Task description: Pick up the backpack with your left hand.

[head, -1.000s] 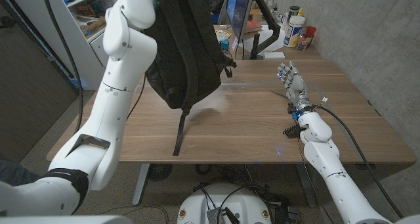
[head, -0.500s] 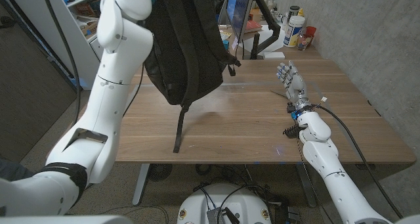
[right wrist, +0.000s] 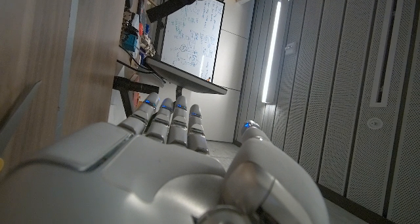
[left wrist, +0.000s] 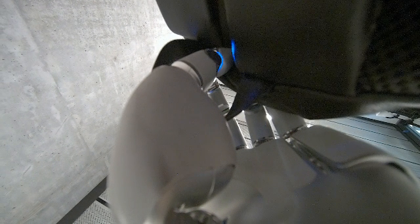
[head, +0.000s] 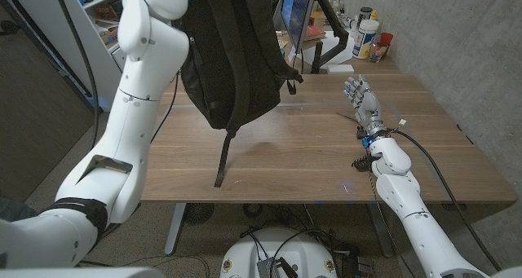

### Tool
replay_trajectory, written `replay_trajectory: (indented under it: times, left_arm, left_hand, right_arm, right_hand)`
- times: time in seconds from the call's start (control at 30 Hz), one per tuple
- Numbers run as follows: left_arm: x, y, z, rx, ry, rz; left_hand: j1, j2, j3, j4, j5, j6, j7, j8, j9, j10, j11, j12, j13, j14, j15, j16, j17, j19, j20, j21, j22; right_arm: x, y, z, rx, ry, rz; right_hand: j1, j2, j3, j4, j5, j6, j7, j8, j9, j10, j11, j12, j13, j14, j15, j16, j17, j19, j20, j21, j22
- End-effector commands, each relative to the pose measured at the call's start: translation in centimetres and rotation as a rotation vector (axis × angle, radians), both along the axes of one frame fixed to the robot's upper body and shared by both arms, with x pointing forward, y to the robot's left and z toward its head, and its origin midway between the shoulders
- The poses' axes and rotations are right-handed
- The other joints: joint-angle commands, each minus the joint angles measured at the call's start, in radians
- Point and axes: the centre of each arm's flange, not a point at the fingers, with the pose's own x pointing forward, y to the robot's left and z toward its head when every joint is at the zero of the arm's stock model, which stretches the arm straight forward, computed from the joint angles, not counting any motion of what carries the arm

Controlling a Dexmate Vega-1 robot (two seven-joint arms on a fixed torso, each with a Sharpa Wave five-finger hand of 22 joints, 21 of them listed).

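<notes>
Surface: wooden table [head: 310,152], monitor [head: 297,13] at upper center.
Backpack: backpack [head: 232,58] hangs upper left of center, clear of the table; strap end reaches the tabletop.
Left hand: my left hand [left wrist: 216,60] grips the backpack's top.
Right hand: my right hand [head: 363,103] above the table right of center, fingers apart, holding nothing.

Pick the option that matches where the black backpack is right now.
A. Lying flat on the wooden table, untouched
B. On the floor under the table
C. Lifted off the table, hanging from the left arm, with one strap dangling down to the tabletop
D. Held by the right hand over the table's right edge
C: in the head view the backpack hangs beside the raised left arm, its body above the table, while a strap trails down.
</notes>
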Motion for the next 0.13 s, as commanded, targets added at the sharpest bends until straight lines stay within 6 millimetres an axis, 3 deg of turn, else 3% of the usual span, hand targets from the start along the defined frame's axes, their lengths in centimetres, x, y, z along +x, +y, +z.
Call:
replay_trajectory:
  times: [0.03, 0.13]
  left_arm:
    - [0.03, -0.48, 0.0, 0.01, 0.003, -0.003]
    - [0.13, -0.54, -0.18, 0.012, 0.007, -0.002]
  left_hand:
    - [0.004, 0.01, 0.028, 0.036, -0.005, 0.0, -0.004, -0.003, 0.003, 0.005, -0.001, -0.003, 0.003, 0.189, -0.236, 0.001, 0.008, 0.012, -0.095, 0.005, 0.002]
    - [0.003, 0.011, 0.029, 0.035, -0.007, 0.0, -0.004, -0.003, 0.004, 0.006, 0.0, -0.004, 0.003, 0.192, -0.234, 0.0, 0.007, 0.012, -0.095, 0.007, 0.002]
  right_arm:
    - [0.26, -0.18, -0.03, -0.004, 0.005, 0.003]
    - [0.47, -0.18, -0.28, -0.003, 0.013, 0.006]
  right_hand:
    - [0.01, 0.002, 0.003, -0.002, 0.001, 0.009, -0.004, 0.0, 0.002, 0.008, 0.0, -0.001, 0.004, 0.007, -0.002, -0.001, 0.0, 0.01, 0.001, -0.003, 0.003]
    - [0.01, 0.003, 0.003, -0.003, 0.002, 0.009, -0.004, -0.001, 0.002, 0.008, -0.001, -0.001, 0.004, 0.008, -0.002, -0.001, 0.0, 0.014, 0.004, -0.004, 0.003]
